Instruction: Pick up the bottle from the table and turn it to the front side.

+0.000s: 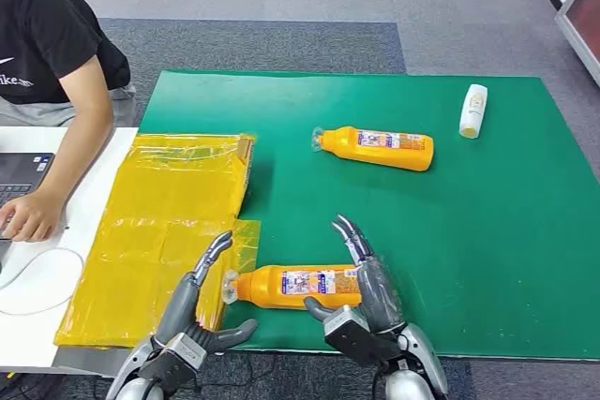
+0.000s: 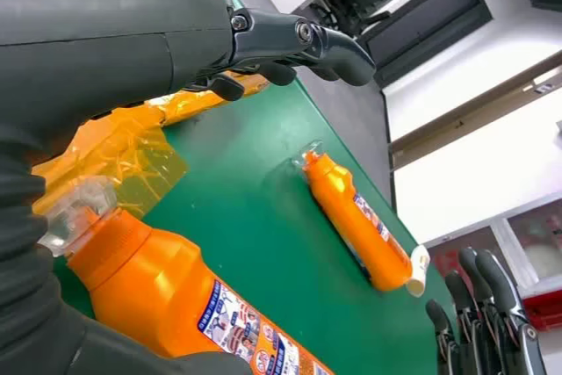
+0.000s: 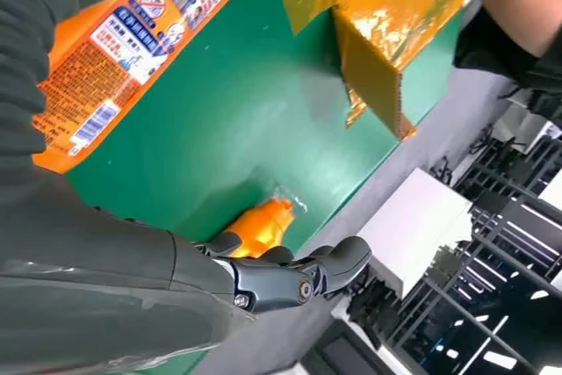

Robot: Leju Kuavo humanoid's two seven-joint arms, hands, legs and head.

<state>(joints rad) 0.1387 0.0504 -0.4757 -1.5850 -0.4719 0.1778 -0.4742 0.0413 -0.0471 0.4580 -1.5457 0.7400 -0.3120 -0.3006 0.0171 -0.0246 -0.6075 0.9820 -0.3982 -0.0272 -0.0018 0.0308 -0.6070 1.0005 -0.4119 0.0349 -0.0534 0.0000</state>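
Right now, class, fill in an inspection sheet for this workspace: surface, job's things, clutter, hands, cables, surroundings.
Surface: green mat on the table.
Job's things: near orange bottle lying flat at the front edge; far orange bottle lying flat.
Clutter: cardboard wrapped in yellow tape; small white bottle.
Hands: left hand open, beside the near bottle's cap; right hand open above its base.
Cables: white cable on the white desk.
Surroundings: person at a laptop; grey carpet.
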